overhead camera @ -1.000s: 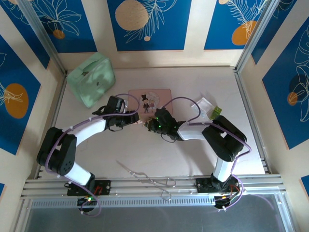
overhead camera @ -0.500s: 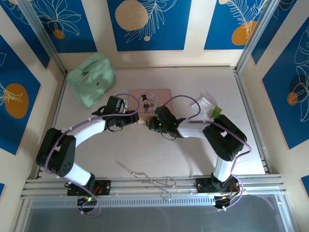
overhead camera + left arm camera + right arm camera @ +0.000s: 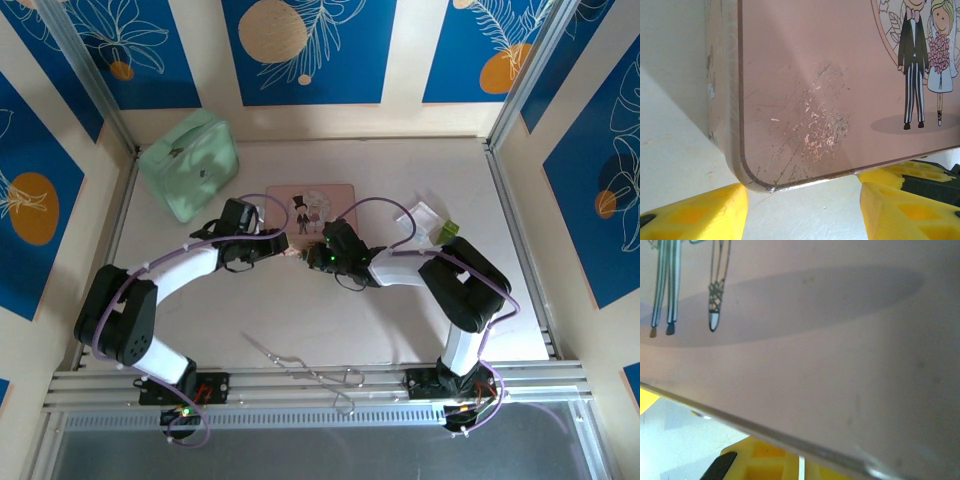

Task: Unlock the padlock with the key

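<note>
Nudging right pincer [image 3: 316, 250], pressed together, slightly closer to pink tin's [image 3: 310, 195] near edge; holding left pincer [image 3: 802, 210] apart at tin's near corner. Guessing padlock [image 3: 293, 256] lying between both, too small to confirm; approaching, not yet unlocking.

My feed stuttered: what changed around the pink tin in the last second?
The right gripper crept slightly toward the near edge of the pink tin, jaws shut. Nothing was visibly taken or released. The left gripper, the tin, the green case and the wire tool stayed put.
</note>
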`<action>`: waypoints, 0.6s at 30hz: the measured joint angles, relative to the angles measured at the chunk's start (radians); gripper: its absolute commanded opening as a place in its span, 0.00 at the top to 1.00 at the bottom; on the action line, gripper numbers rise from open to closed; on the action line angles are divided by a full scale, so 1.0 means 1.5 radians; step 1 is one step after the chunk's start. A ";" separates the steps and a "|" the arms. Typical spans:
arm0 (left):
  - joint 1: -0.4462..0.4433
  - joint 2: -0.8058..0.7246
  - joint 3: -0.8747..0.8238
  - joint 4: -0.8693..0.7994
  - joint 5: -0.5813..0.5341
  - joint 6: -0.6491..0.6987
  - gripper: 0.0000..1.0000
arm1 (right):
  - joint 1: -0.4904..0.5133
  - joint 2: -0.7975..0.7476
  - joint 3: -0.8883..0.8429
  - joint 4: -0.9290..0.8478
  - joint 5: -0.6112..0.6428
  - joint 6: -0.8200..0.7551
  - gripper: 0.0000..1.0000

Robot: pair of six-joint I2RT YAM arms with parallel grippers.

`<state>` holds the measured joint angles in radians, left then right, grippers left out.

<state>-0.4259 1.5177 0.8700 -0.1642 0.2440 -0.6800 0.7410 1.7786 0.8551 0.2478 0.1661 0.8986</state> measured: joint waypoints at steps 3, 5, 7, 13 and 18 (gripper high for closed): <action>0.000 0.000 0.000 0.000 0.000 0.000 0.39 | 0.000 0.000 0.002 -0.004 -0.001 0.000 0.95; 0.000 0.000 0.000 0.000 0.000 -0.001 0.39 | 0.000 0.000 0.007 -0.015 -0.004 0.000 0.95; 0.000 0.000 0.000 0.001 0.002 -0.003 0.39 | 0.000 0.000 0.010 -0.022 -0.007 0.000 0.95; -0.001 -0.026 -0.010 0.011 0.005 -0.018 0.37 | 0.000 0.000 0.019 -0.041 -0.013 0.000 0.96; -0.001 -0.041 -0.011 0.012 0.005 -0.020 0.36 | 0.000 0.003 0.029 -0.057 -0.016 -0.001 0.96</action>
<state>-0.4267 1.4563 0.8532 -0.1463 0.2516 -0.7094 0.7410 1.7836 0.8986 0.1616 0.1425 0.8978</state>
